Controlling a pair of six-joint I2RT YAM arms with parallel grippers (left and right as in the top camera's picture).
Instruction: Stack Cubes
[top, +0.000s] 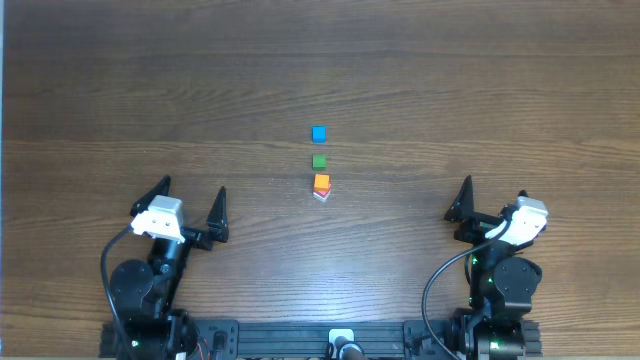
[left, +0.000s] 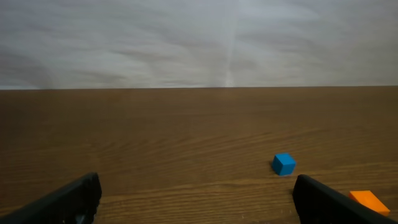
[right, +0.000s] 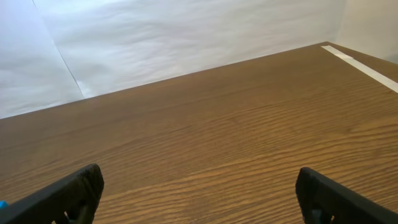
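Note:
Four small cubes lie in a short line at the table's middle in the top view. The blue cube (top: 319, 134) is farthest from the arms, then the green cube (top: 319, 161). Nearest the arms, the orange cube (top: 322, 182) rests on another cube, of which a red and white edge (top: 321, 196) shows. My left gripper (top: 192, 192) stands open near its base, well left of the cubes. In the left wrist view the gripper (left: 196, 208) holds nothing, with the blue cube (left: 283, 163) and orange cube (left: 368, 201) ahead. My right gripper (top: 493, 195) (right: 199, 205) is open and empty, far right of the cubes.
The bare wooden table (top: 320, 60) stretches wide around the cubes. A white backdrop (right: 186, 37) closes off the far side. A pale strip of tape (right: 360, 65) runs along one table edge in the right wrist view.

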